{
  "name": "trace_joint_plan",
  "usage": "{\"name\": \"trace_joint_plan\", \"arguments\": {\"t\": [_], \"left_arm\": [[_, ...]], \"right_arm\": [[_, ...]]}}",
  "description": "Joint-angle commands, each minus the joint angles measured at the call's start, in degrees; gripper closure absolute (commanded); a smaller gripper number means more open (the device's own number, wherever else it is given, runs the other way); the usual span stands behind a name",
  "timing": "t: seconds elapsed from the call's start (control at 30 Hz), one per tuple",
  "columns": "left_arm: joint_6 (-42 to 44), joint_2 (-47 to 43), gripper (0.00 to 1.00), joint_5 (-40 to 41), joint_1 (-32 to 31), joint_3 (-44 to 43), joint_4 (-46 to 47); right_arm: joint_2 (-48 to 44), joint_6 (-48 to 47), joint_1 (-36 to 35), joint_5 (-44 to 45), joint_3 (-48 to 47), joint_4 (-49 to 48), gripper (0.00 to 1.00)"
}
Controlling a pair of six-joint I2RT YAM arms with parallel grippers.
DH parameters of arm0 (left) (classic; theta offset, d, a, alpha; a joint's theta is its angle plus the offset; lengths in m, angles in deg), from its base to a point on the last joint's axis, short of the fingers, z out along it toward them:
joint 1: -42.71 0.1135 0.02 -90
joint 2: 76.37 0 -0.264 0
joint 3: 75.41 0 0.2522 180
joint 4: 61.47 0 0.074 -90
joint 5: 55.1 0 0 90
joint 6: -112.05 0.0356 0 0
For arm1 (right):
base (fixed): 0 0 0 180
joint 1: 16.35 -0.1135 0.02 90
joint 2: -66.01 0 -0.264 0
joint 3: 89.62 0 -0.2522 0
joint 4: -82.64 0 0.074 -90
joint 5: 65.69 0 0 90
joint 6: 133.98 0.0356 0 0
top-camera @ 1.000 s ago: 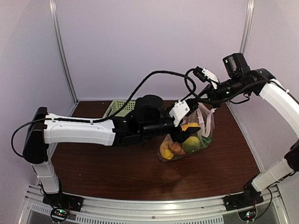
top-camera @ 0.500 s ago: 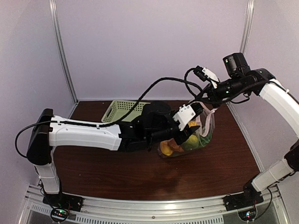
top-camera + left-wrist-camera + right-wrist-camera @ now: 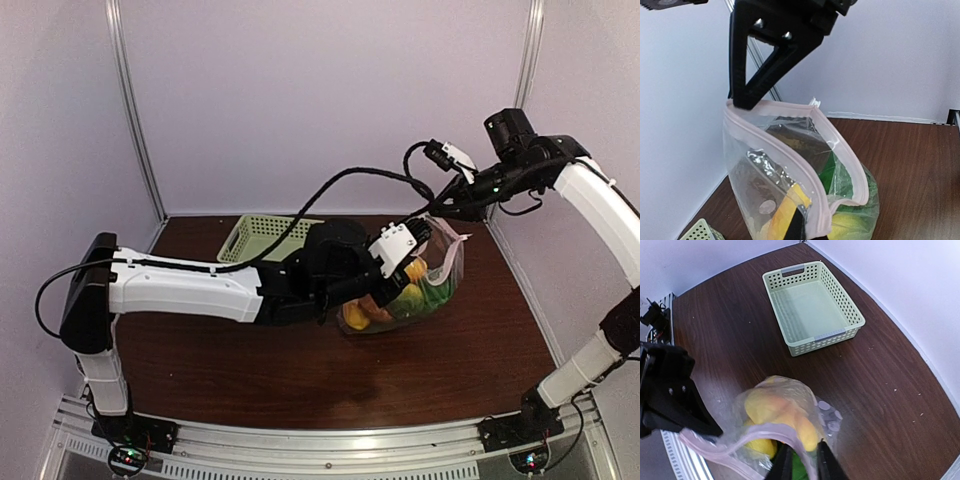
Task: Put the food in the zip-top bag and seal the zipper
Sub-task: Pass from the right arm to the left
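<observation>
The zip-top bag stands right of centre on the table, mouth agape, the food inside; the left gripper meets its pink zipper, its fingers shut; the right gripper pinches the far rim, fingers nearly closed; farther left sits the green basket.

This looks like a robot lab cell. Plain pale walls and metal posts close the space beyond and on both sides of the left gripper. Well back from it, at the near edge of the table, both arms are bolted on a metal rail.
</observation>
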Motion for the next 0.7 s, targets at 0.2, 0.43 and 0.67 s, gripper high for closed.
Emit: {"name": "trace_joint_plan", "arguments": {"t": [0.2, 0.43, 0.67], "left_arm": [[-1.0, -8.07, 1.0, -14.39, 6.75, 7.39, 4.56], [-0.38, -8.96, 1.0, -27.54, 11.1, 9.45, 4.32], [-1.44, -9.1, 1.0, -29.2, 12.4, 9.8, 5.7]], "right_arm": [[-1.48, -35.05, 20.29, -12.34, -3.69, 23.69, 0.54], [-5.27, -41.16, 22.7, -16.87, 12.0, 15.29, 0.51], [-8.28, -33.69, 22.22, -21.32, 20.17, -0.64, 0.46]]}}
